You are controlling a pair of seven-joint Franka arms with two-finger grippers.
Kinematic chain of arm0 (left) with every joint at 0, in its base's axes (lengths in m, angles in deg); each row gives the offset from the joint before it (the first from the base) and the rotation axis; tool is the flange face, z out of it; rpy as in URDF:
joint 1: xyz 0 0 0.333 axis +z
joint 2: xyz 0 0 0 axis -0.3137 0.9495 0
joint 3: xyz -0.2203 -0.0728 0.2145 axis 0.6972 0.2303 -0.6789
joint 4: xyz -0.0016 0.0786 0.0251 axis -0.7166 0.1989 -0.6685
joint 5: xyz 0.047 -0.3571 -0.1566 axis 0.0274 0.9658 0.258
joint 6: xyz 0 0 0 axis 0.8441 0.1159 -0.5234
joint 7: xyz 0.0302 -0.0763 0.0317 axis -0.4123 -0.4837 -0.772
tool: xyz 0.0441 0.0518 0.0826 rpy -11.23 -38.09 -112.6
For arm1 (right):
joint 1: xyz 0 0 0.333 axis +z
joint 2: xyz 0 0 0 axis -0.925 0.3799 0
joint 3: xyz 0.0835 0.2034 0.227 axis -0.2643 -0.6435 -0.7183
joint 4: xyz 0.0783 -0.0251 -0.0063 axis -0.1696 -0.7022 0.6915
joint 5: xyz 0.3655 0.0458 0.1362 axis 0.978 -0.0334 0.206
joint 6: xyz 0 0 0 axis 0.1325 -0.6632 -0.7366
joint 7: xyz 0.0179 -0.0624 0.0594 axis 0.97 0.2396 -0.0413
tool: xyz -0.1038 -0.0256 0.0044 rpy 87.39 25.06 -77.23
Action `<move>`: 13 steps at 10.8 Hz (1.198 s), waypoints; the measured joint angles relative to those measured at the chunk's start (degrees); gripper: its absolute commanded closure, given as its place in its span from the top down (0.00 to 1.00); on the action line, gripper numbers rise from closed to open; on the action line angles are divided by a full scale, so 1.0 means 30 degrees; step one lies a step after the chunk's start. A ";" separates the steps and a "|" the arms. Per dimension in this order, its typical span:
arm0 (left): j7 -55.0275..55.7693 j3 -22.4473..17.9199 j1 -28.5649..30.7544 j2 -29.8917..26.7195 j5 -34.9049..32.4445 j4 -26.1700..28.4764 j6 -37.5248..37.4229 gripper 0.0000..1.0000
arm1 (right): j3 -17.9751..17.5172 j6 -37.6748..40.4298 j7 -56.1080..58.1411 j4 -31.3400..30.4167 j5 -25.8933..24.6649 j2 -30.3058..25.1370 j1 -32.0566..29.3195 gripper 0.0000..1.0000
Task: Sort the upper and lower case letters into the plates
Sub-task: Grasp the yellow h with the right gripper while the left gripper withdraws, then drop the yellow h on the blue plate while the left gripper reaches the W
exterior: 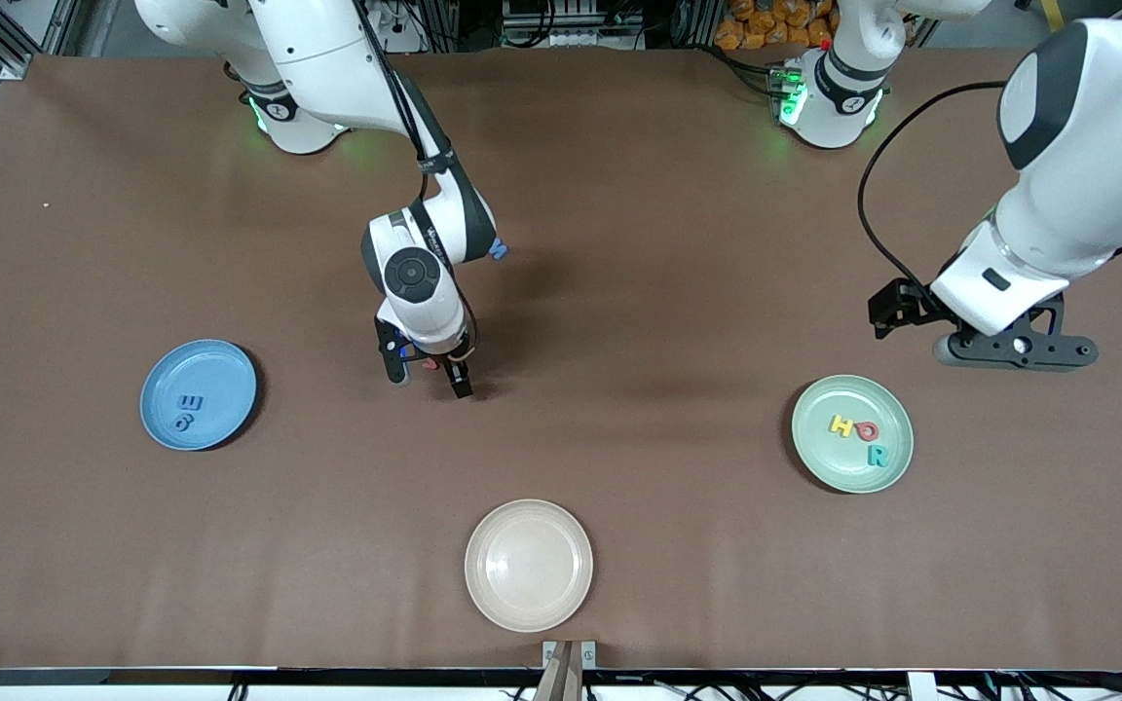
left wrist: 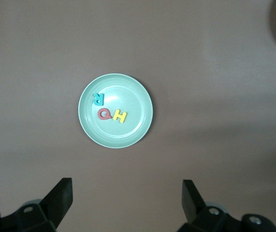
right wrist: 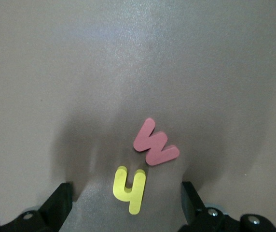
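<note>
While my right gripper (exterior: 432, 375) hangs wide open low over the red w (right wrist: 155, 143) and yellow letter (right wrist: 129, 189), mid-frame in the front view, I'd straddle one only. Left gripper (exterior: 1014, 348) moves open, high up behind the mint plate (exterior: 819, 460).

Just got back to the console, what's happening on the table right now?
Letter sorting is midway. The right gripper, open, is low over a red W and a yellow letter lying on the brown table. The left gripper, open and empty, is moving high up behind the mint green plate holding H, Q and R. The light blue plate holds two blue letters; the cream plate holds nothing.
</note>
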 measured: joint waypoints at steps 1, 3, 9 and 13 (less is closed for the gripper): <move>0.0137 0.0013 -0.0279 -0.0141 0.0000 -0.0001 -0.0061 1.00 | 0.0002 0.0014 -0.0002 -0.0026 0.0000 0.0008 0.0000 1.00; 0.1562 0.0443 -0.0864 -0.0163 0.0002 0.0010 -0.0120 1.00 | 0.0023 0.0030 -0.0008 -0.0066 0.0000 0.0010 0.0001 1.00; 0.4918 0.2782 -0.1778 0.0719 0.0250 0.0077 -0.0140 1.00 | 0.0109 0.0028 -0.0010 -0.0124 0.0000 -0.0182 0.0013 0.00; 0.7048 0.4825 -0.2002 0.1350 0.0344 0.0083 0.0565 1.00 | 0.0203 0.0232 0.0010 -0.0135 -0.0091 -0.0414 0.0215 0.00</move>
